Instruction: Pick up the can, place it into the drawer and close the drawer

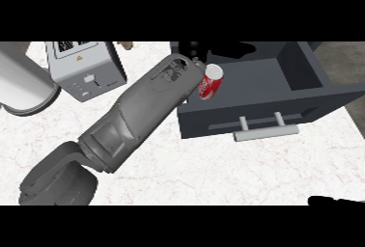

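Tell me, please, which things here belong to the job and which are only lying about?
For the job:
- red can
- open drawer, with its handle
- left hand, next to the can

Lying about:
- grey appliance
- large white cylinder

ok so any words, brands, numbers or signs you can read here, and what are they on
Nothing can be read for certain.
red can: white script on its side, too blurred to read.
grey box: dark slots on top and a small triangle sign below them, too small to read.
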